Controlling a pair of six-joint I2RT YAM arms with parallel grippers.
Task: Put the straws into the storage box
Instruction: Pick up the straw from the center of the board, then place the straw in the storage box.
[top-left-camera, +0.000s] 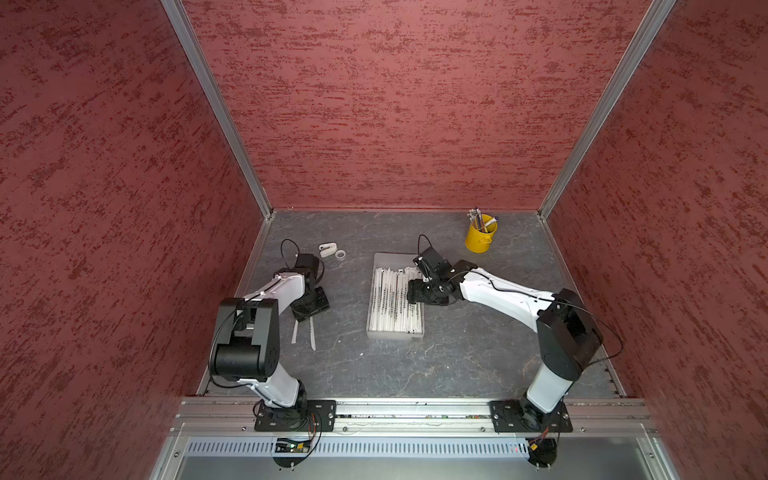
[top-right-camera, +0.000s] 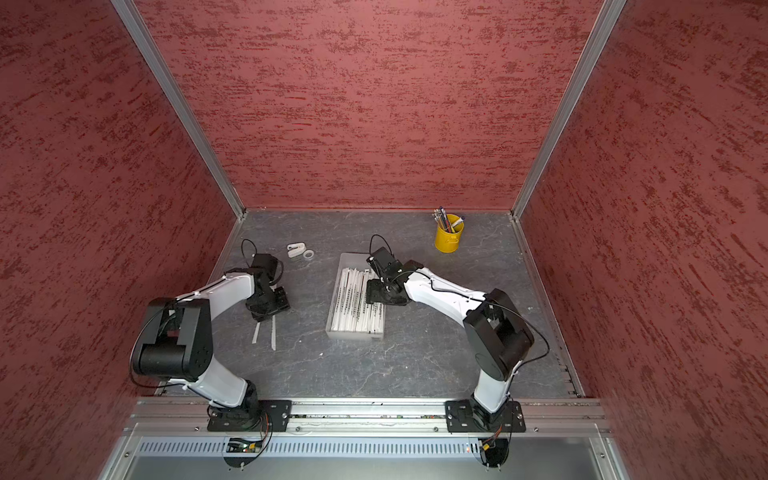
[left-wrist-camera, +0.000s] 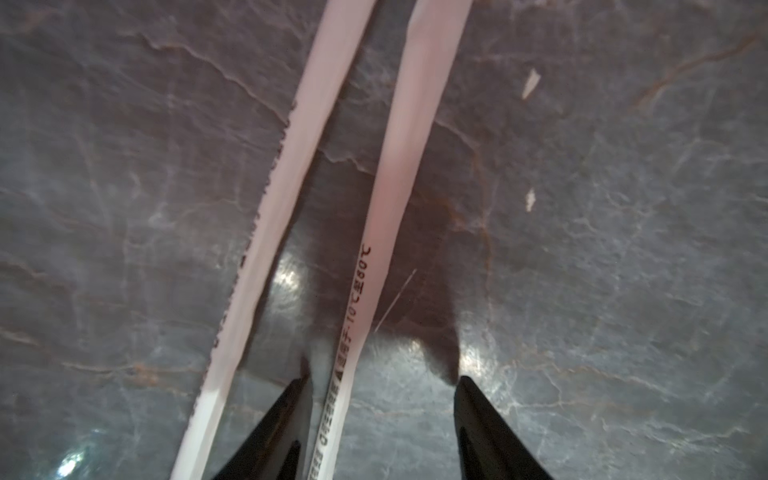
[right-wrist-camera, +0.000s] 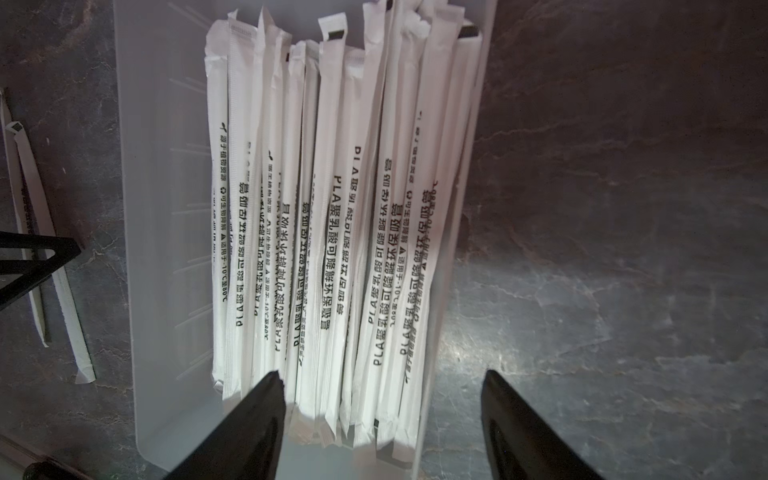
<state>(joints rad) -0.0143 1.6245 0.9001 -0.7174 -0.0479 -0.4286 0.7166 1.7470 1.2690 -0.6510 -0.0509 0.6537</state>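
Several white paper-wrapped straws (top-left-camera: 395, 303) (top-right-camera: 353, 307) (right-wrist-camera: 332, 232) lie side by side in the translucent storage box (top-left-camera: 376, 266) (top-right-camera: 345, 262) (right-wrist-camera: 166, 208) at mid-table. Two more straws (top-left-camera: 311, 336) (top-right-camera: 273, 336) lie on the table to its left. My left gripper (left-wrist-camera: 384, 376) stands open low over them. One printed straw (left-wrist-camera: 374, 232) runs between its fingers, close beside one fingertip (left-wrist-camera: 299, 390). The other straw (left-wrist-camera: 274, 199) lies outside the jaws. My right gripper (right-wrist-camera: 382, 373) is open and empty above the box's right long wall, its wrist (top-left-camera: 432, 286) over that edge.
A yellow cup (top-left-camera: 478, 239) (top-right-camera: 448, 240) with pens stands at the back right. A small white object (top-left-camera: 327, 249) and a tape ring (top-left-camera: 340, 254) lie at the back left. Tiny paper scraps (left-wrist-camera: 530, 83) dot the grey table.
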